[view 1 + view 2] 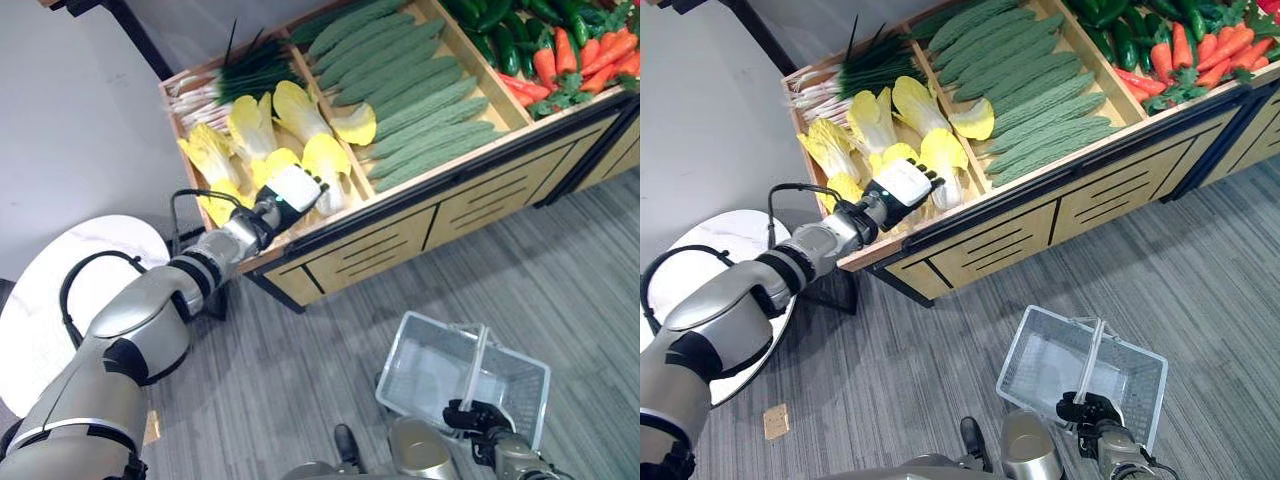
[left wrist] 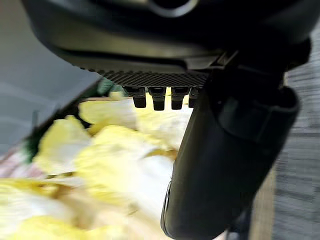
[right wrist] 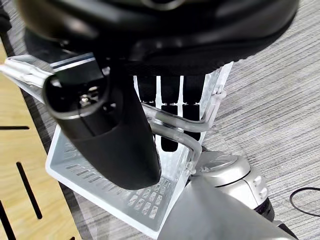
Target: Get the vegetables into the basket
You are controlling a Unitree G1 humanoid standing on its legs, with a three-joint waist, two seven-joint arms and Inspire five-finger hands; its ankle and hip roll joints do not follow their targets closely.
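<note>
Yellow napa cabbages (image 1: 250, 125) lie in the left compartment of a wooden produce stand (image 1: 400, 235). My left hand (image 1: 290, 188) hangs open just above the front cabbages, holding nothing. In the left wrist view its thumb (image 2: 230, 160) stands out in front of the yellow leaves (image 2: 115, 165). Above the floor hangs an empty white plastic basket (image 1: 430, 355). My right hand (image 1: 475, 415) is shut on the basket's clear handle (image 3: 172, 129), with its fingers curled round the bar.
Beyond the cabbages the stand holds scallions (image 1: 250, 70), long green gourds (image 1: 420, 90), green peppers (image 1: 500, 35) and carrots (image 1: 590, 50). A round white table (image 1: 60, 290) stands at the left under my left arm. Grey floor separates the stand from the basket.
</note>
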